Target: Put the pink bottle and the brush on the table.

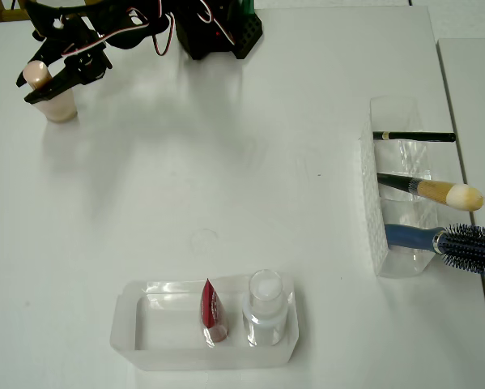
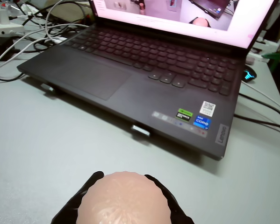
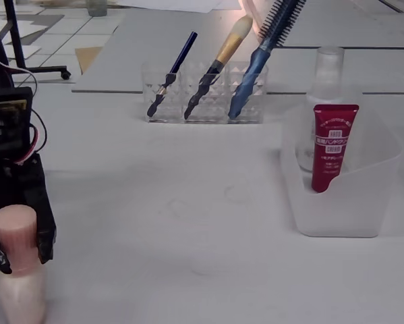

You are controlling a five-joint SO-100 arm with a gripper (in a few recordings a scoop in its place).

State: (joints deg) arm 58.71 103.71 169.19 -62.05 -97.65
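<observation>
Gripper (image 1: 41, 81) jaws clenched on pink bottle (image 1: 57, 104) cap, bottle upright on white counter (image 1: 226, 178), brush (image 1: 436, 192) seated in clear holder (image 1: 392, 190) well apart

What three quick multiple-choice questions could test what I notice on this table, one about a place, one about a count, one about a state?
1. Where is the pink bottle?
A. In the tray with the red tube
B. Upright on the table, at the gripper
C. In the clear holder

2. How many things stand in the clear holder?
A. One
B. Three
C. Five

3. What is the gripper doing?
A. Closed around the bottle's cap
B. Holding the makeup brush
C. Hanging wide open, away from everything

Answers:
1 B: in the overhead view it stands on the table, top left.
2 B: a black stick, the makeup brush and a blue hairbrush.
3 A: in the fixed view black fingers flank the cap.
</observation>
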